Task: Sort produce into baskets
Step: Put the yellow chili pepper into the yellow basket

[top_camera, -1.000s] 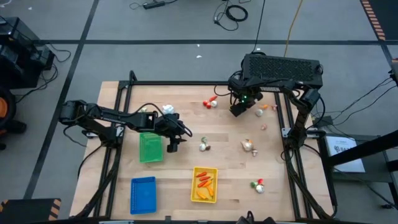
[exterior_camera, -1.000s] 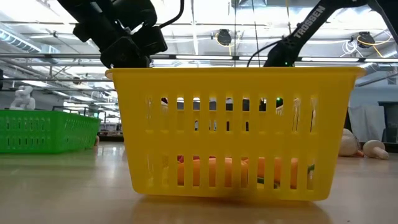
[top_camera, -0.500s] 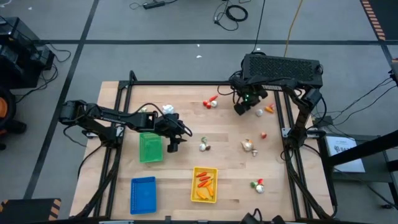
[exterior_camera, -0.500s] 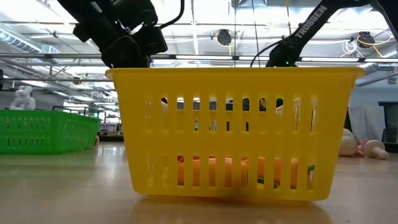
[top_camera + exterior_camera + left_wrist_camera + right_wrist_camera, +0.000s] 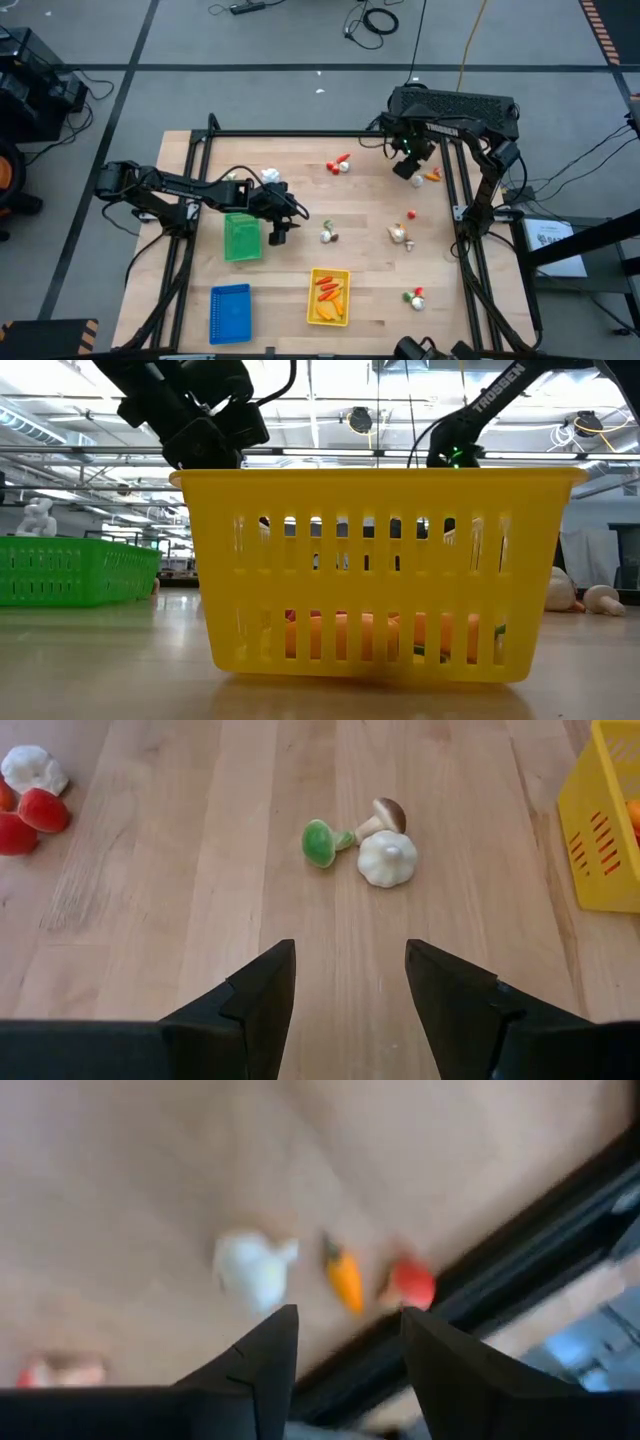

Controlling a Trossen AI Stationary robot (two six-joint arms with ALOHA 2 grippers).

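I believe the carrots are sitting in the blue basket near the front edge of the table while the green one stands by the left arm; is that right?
Not quite: the carrots lie in the yellow basket, as the high view shows. The blue basket looks empty. The green basket does stand by the left arm's gripper.

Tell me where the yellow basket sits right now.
In the high view the yellow basket sits near the table's front edge, roughly mid-table, right of the blue basket and diagonally below the green basket.

Two matte black jointed arms with black cables; white "TROSSEN" lettering and a small green light mark the right arm point(image 5: 470, 420).
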